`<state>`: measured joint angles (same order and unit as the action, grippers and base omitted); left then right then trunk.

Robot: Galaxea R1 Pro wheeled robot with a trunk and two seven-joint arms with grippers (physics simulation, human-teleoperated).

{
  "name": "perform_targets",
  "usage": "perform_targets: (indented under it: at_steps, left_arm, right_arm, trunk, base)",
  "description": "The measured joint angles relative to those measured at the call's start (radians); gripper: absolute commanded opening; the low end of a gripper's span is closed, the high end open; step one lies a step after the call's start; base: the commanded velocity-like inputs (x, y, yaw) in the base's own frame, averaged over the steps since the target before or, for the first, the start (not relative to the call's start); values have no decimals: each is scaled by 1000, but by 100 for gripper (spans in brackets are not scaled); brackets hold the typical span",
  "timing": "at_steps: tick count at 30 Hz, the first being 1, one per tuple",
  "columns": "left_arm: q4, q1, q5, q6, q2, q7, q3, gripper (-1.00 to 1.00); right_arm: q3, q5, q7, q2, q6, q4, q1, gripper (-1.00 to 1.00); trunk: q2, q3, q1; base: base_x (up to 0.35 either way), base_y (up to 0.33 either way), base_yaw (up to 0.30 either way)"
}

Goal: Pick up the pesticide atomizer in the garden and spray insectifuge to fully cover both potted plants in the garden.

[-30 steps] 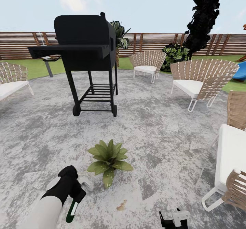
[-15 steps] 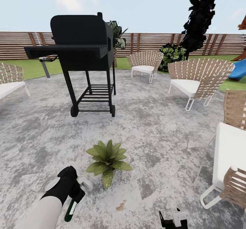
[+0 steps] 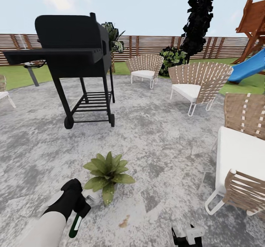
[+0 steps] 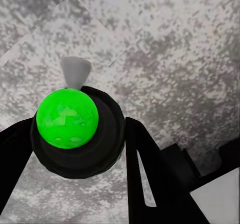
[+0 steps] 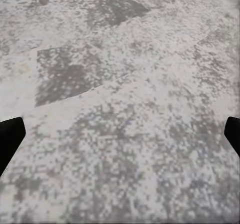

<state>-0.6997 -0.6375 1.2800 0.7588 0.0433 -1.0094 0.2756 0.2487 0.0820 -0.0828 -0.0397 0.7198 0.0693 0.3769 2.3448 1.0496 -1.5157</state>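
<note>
**Swinging the view right while the sprayer stays poised beside the plant**

Panning now: the head camera has turned to the right over the last second. The black grill [image 3: 73,55] and the potted plant [image 3: 106,171] have both slid toward the left of the picture, and a blue slide [image 3: 250,67] with its wooden play tower has come into the far right. That is the camera moving, not the furniture. Against the arm itself, little has altered: the left gripper [image 3: 78,207] sits low in the head view as before, and the plant now lies closer to it in the picture.

The left claw is pinched on the pesticide atomizer [image 3: 76,225], the slim dark green bottle hanging down from the black fingers just beside the plant's green leaves. In the left wrist view the bottle's round dark top with a bright green cap [image 4: 67,118] sits clamped between the two black fingers, above the grey patio [image 3: 165,136].

The right gripper [image 3: 187,236] peeks in at the bottom edge; its wrist view shows two dark fingertips at opposite borders over bare paving, so it is spread wide and carrying nothing.

My read: pick-up is done, this plant is within spraying reach, and the turn may be a search for the second plant, which I cannot spot yet.
</note>
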Motion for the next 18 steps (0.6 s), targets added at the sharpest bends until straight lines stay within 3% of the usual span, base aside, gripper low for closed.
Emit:
perform_targets:
  at_steps: [3, 10, 18]
  left_arm:
    - [0, 0, 0, -1, 0, 0, 35, -100]
    - [0, 0, 0, -21, 0, 0, 38, -100]
    - [0, 0, 1, -26, 0, 0, 38, -100]
  right_arm:
    - [0, 0, 0, 0, 0, 0, 0, 100]
    - [0, 0, 0, 0, 0, 0, 0, 100]
    - [0, 0, -1, 0, 0, 0, 0, 100]
  trunk:
    - [0, 0, 0]
    - [0, 0, 0]
    - [0, 0, 1]
  base:
    - [-140, 276, -1]
    - [-7, 332, 0]
    - [180, 279, -17]
